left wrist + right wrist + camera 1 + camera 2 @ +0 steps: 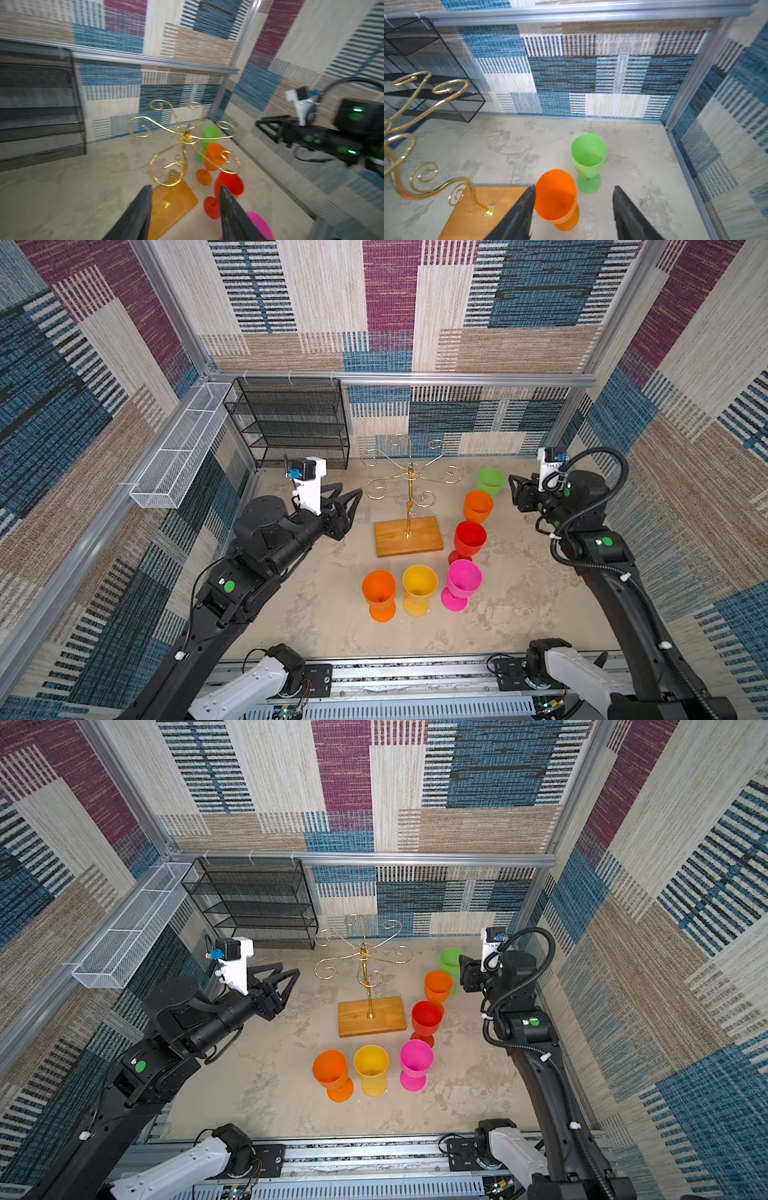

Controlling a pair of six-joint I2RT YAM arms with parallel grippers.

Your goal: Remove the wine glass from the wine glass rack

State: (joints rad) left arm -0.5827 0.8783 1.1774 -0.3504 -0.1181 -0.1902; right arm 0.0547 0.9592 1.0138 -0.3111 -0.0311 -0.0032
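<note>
Wine glass rack [419, 537], centre frame, is bare, so my left gripper [351, 494] and right gripper [512, 489] stand wide, empty.

My left gripper [350, 494] aims toward two o'clock and my right gripper [514, 489] toward nine, both with jaws parted and empty.

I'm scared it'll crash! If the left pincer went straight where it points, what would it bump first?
Probably the wine glass rack: the left pincer aims at its gold pole, with nothing between, though depth is hard to judge.
</note>
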